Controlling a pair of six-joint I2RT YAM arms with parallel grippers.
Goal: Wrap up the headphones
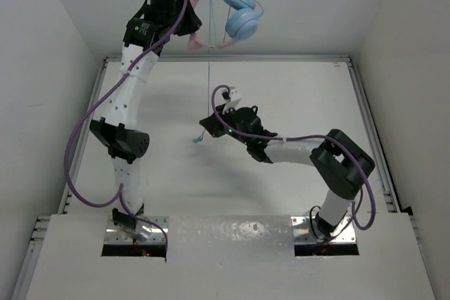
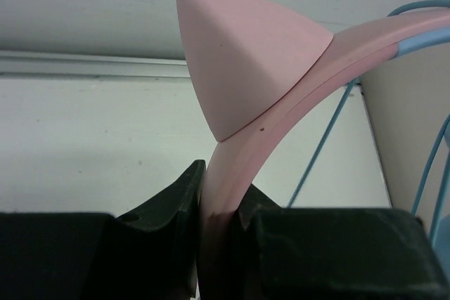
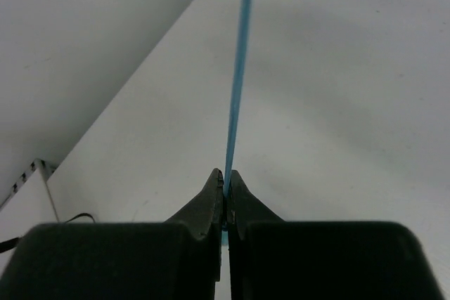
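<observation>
Two hands share one pair of pink-and-blue cat-ear headphones [image 1: 241, 19], held high over the far edge of the white bench [image 1: 302, 103]. The left hand [image 2: 219, 189] is pressed together on the pink headband [image 2: 330, 43] just below one cat ear [image 2: 246, 54], so the two light blue ear cups [image 1: 242, 5] hang side by side from the band's other end. From the headband the thin teal-blue cable [image 1: 209, 86] runs down to the right hand [image 3: 225, 177], which is pinching it between closed fingertips low over the bench. The cable's loose end [image 1: 198, 138] dangles just past that grip. The set looks light. The plastic band is probably stiff enough to carry the cups without sagging, though smooth enough to pivot in a narrow grip. The cable is limp and slick-looking, likely to slide through the fingers unless it is kept taut, and a hard tug could strain it where it enters a cup. For wrapping, the hold on the band beside the cat ear seems sound — it leaves the cups and most of the band free. The cable is best taken near its free end, as here, so the slack can be led in loops around the headphones — firmly enough not to slip, never so tight as to kink the cord.
</observation>
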